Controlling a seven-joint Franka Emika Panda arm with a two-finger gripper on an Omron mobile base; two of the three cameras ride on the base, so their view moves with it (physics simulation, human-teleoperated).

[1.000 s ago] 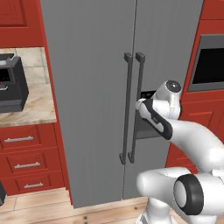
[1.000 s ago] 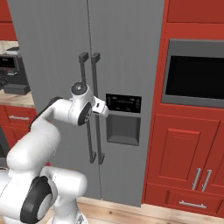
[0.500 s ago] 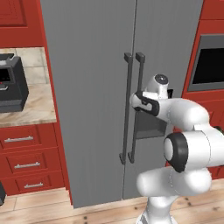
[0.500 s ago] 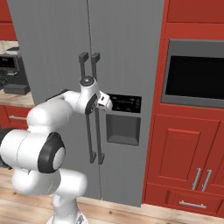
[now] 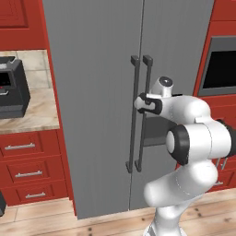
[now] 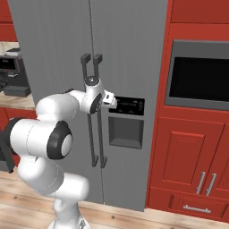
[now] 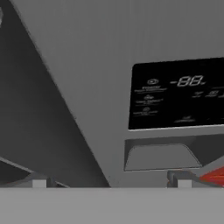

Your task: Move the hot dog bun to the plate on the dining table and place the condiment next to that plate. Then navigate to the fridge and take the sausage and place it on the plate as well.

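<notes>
The grey steel fridge (image 5: pixel 92 92) stands straight ahead with both doors shut. My gripper (image 5: pixel 139 102) is raised to mid-height, right at the two vertical bar handles (image 5: pixel 134 138), pointing at the right door. In the hand view its two fingertips (image 7: pixel 39 183) stand far apart with nothing between them, so the gripper (image 7: pixel 111 183) is open. That view looks closely at the black dispenser panel (image 7: pixel 179 94) and the grey door around it. The sausage, hot dog bun, plate, condiment and dining table are out of view.
A black coffee machine (image 5: pixel 11 87) sits on the marble worktop over red drawers (image 5: pixel 27 173), left of the fridge. A built-in black oven (image 6: pixel 199 74) and red cabinet doors (image 6: pixel 188 156) flank the right. My own elbow bulks low in front of the fridge.
The arm has folded in toward the fridge. The hand has moved forward and a little up. The jaws have stayed open and the doors shut.
</notes>
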